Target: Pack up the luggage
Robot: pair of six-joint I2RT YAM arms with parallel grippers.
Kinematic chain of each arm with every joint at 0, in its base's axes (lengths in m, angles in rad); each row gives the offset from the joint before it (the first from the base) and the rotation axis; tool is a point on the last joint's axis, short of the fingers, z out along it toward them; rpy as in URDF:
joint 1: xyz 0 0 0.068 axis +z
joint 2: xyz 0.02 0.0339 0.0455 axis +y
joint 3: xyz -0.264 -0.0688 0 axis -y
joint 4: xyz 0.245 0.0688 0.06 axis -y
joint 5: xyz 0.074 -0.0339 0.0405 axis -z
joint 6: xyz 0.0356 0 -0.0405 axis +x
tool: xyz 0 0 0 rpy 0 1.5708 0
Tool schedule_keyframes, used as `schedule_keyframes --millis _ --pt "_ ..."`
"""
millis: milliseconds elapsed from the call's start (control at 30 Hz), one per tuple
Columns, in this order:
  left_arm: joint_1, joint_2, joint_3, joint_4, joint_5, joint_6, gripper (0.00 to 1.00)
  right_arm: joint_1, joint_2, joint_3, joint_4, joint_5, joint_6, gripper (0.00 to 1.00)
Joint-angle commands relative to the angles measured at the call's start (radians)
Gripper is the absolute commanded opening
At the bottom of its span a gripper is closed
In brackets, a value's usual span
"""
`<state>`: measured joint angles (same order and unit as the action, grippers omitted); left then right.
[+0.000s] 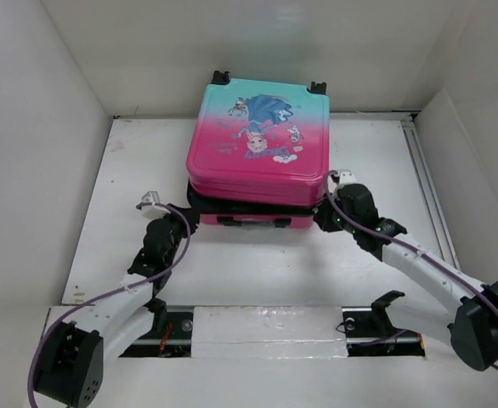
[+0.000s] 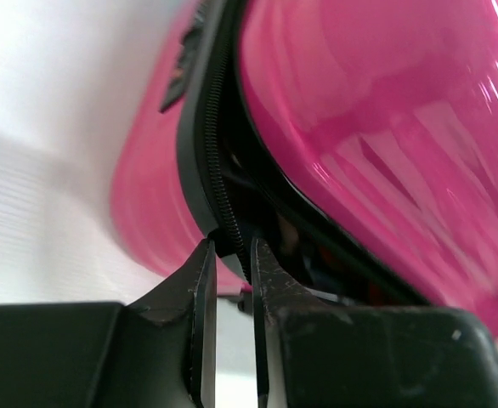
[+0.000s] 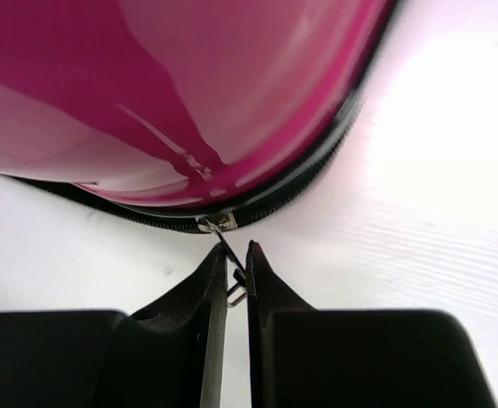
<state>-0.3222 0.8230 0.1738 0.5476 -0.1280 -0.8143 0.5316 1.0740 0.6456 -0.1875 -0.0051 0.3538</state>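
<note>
Right tool (image 3: 236, 255), at five o'clock, pinches the silver metal zipper pull (image 3: 219, 224), likely to zip the pink-to-teal hard-shell luggage (image 1: 257, 127) shut. Left tool (image 2: 232, 251), at seven o'clock, is nearly closed at the black zipper band (image 2: 217, 161); grip unclear.

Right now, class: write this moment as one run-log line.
luggage: flat on table, near-left corner unzipped | left claw: pinching zipper track | right claw: shut on zipper pull

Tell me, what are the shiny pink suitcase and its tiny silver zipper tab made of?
The pink-to-teal hard-shell suitcase looks like glossy moulded plastic: light streaks glint across its smooth shell. The tiny silver zipper tab looks like metal, probably, from its bright shine.
</note>
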Motion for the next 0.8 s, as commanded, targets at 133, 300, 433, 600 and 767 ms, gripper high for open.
schedule_keyframes --millis 133,300,433,600,767 --pt "-0.328 0.1 0.094 0.035 -0.017 0.023 0.0 -0.085 -0.088 0.066 0.163 -0.107 -0.052 0.0" --pt "-0.486 0.241 0.153 0.097 -0.059 -0.011 0.0 0.083 -0.088 -0.064 0.172 -0.032 0.016 0.0" --pt "-0.567 0.312 0.173 0.164 -0.082 -0.049 0.0 0.267 -0.016 -0.087 0.264 0.07 0.063 0.0" --pt "-0.604 0.364 0.201 0.186 -0.107 -0.06 0.0 0.358 0.103 0.005 0.298 0.083 0.051 0.0" --pt "-0.604 0.314 0.199 0.186 -0.126 -0.051 0.0 0.309 0.061 -0.015 0.237 0.174 0.051 0.0"
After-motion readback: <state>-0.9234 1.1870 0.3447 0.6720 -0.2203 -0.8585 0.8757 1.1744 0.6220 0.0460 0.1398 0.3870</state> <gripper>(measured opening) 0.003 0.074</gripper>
